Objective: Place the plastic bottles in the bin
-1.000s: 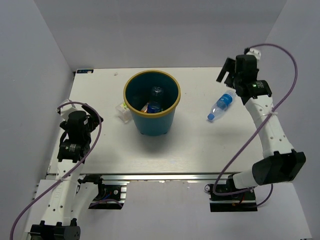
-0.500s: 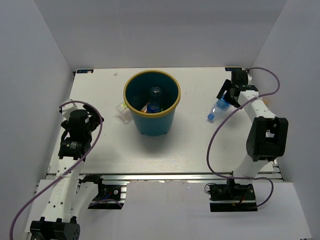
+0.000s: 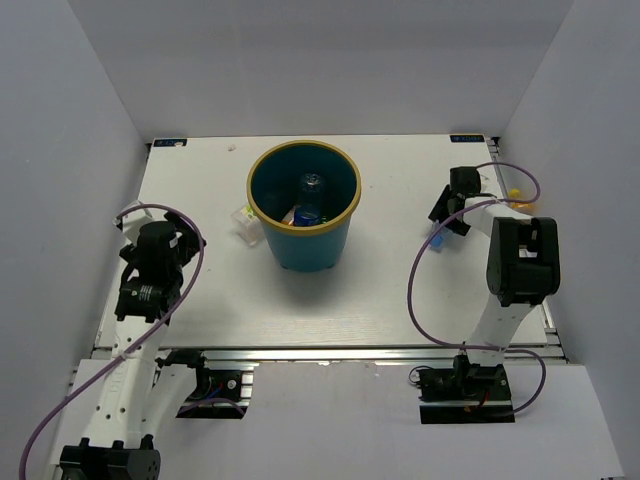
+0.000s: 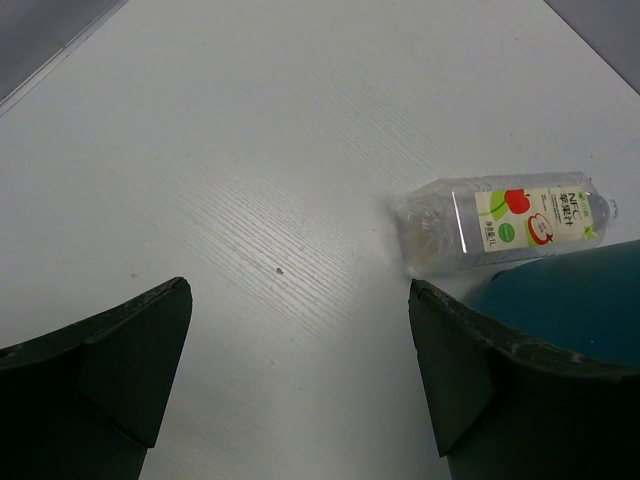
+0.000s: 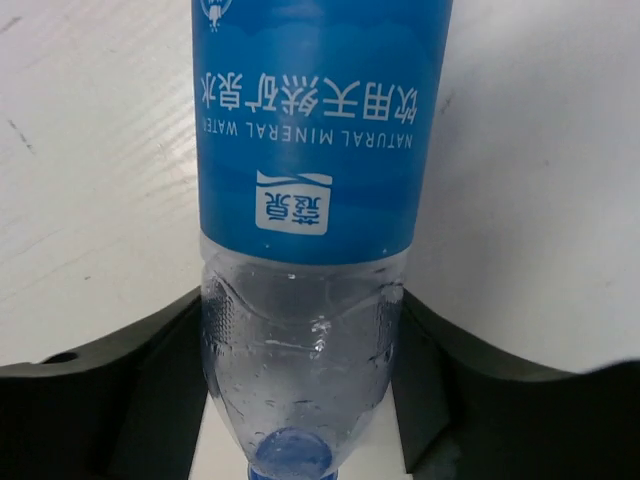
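The teal bin (image 3: 258, 215) stands at the middle back of the table, with a clear bottle (image 3: 313, 184), a blue-labelled one (image 3: 307, 213) and a bit of orange inside. A clear bottle with a white-green label (image 4: 505, 222) lies against the bin's left wall (image 4: 575, 300). My left gripper (image 4: 300, 365) is open over bare table, short of that bottle. My right gripper (image 5: 300, 375) is closing on a clear bottle with a blue label (image 5: 312, 150) lying on the table; both fingers (image 5: 445, 385) flank its shoulder. From above, the right gripper (image 3: 447, 212) hides all but the blue cap end (image 3: 437, 241).
Something small and orange (image 3: 515, 195) shows at the table's right edge behind the right arm's cable. White walls close in the table on the left, back and right. The left arm (image 3: 150, 270) rests near the left edge.
My right arm came down onto the blue-labelled bottle and its jaws began to close on it. The left arm and the bin stayed put.
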Robot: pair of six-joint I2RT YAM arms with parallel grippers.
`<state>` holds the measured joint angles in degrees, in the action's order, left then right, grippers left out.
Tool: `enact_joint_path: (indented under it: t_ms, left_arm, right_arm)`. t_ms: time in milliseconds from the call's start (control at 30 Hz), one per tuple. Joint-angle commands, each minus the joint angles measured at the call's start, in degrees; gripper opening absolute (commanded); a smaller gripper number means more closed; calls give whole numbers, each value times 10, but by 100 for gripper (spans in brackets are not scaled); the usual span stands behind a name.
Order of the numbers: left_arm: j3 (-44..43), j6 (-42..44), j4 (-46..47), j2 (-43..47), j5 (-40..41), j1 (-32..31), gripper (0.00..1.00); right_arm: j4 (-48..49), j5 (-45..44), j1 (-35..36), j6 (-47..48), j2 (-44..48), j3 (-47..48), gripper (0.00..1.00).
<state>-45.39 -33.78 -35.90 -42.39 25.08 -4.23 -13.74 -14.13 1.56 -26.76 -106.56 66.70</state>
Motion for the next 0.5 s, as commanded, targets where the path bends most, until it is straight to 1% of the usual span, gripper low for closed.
enact_joint_path:
  t_ms: [0,33,67,133,167,233,267,300,333,367,433,467]
  left_arm:
    - [-35,7,-25,21,10,3,98]
    - [-43,6,-31,24,16,2,98]
    - [-59,6,-43,26,19,2,98]
    - [-73,4,-53,29,19,2,98]
    - [-79,6,-56,29,16,3,98]
    - [-91,15,-58,29,13,3,98]
    - [-97,22,-65,28,17,3,98]
    - [-111,24,-69,26,22,2,98]
    - [-116,25,-72,25,26,3,98]
    - [-121,28,-74,24,29,3,98]
    - [-124,29,-66,25,28,3,98]
    - [-124,29,-63,26,26,3,98]
  right_arm:
    - [39,4,-1,8,18,10,59]
    - [35,8,-1,14,26,14,53]
    - [33,12,-1,18,49,18,44]
    - [44,57,-1,46,82,20,40]
    - [54,107,0,60,120,24,38]
    - [79,173,3,113,157,33,39]
    - [78,213,5,132,188,44,42]
    - [72,299,9,151,202,73,42]
    - [64,334,16,188,216,89,43]
    - [46,359,45,208,243,105,44]
    - [39,344,94,260,266,144,45]
    - [17,313,155,279,272,163,45]
